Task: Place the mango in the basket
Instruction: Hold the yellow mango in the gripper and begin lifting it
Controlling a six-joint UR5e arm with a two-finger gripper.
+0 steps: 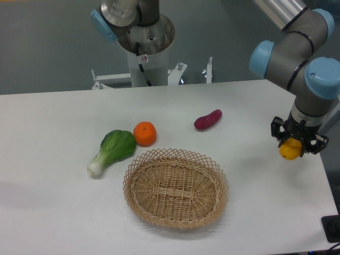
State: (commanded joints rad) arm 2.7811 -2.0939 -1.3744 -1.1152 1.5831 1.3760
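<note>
The yellow-orange mango (290,150) is over the right side of the table, between the black fingers of my gripper (295,144), which is shut on it. The fruit hangs well clear of the table. The tan wicker basket (139,195) lies lower centre with nothing in it, well to the left of the gripper.
A round orange tangerine (144,133) and a green bok choy (112,150) lie just behind the basket's left rim. A purple-red sweet potato (207,119) lies behind its right. The table's right edge runs close beside the gripper. The arm's base stands at the back.
</note>
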